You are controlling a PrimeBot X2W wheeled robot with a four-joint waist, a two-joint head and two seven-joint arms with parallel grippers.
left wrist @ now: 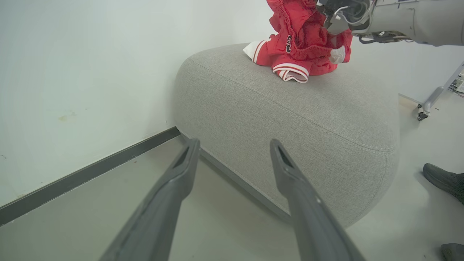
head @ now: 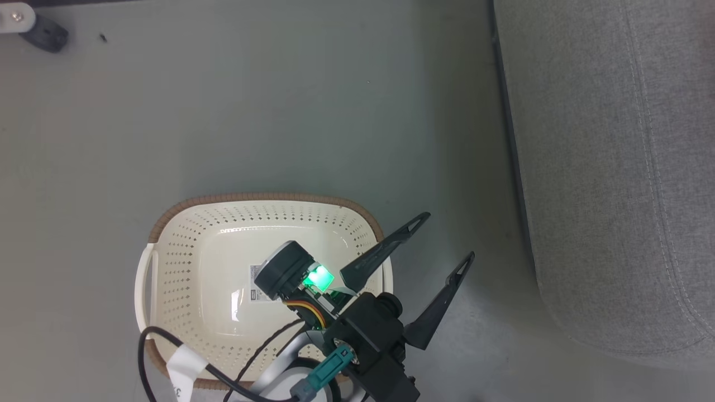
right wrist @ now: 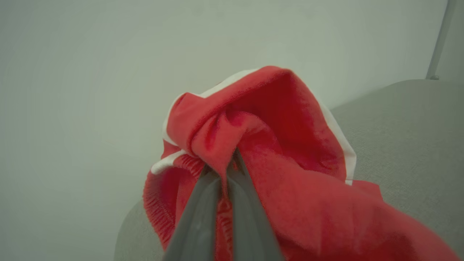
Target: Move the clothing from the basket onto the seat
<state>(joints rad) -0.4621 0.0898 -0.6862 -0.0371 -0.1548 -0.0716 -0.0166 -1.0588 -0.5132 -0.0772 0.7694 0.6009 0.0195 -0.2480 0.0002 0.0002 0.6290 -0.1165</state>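
The cream perforated basket [head: 268, 198] with its brown rim stands on the floor, and no garment lies in it. My left gripper [head: 448, 235] is open over the basket's right rim, nothing between its fingers; in its own wrist view the left gripper [left wrist: 235, 142] points at the grey seat [left wrist: 297, 108]. The red clothing [left wrist: 301, 47] with white stripes hangs bunched, its lower folds resting on top of the seat. My right gripper [right wrist: 226, 174] is shut on a fold of the clothing [right wrist: 290, 156], above the seat [right wrist: 406, 127]. The seat [head: 609, 167] lies right of the basket.
A white wall with a dark skirting strip [left wrist: 90, 174] runs behind the seat. A person's dark shoe [left wrist: 444, 181] stands on the floor right of the seat, another at the corner [left wrist: 453, 250]. A wheeled stand leg [left wrist: 422, 114] is beyond it.
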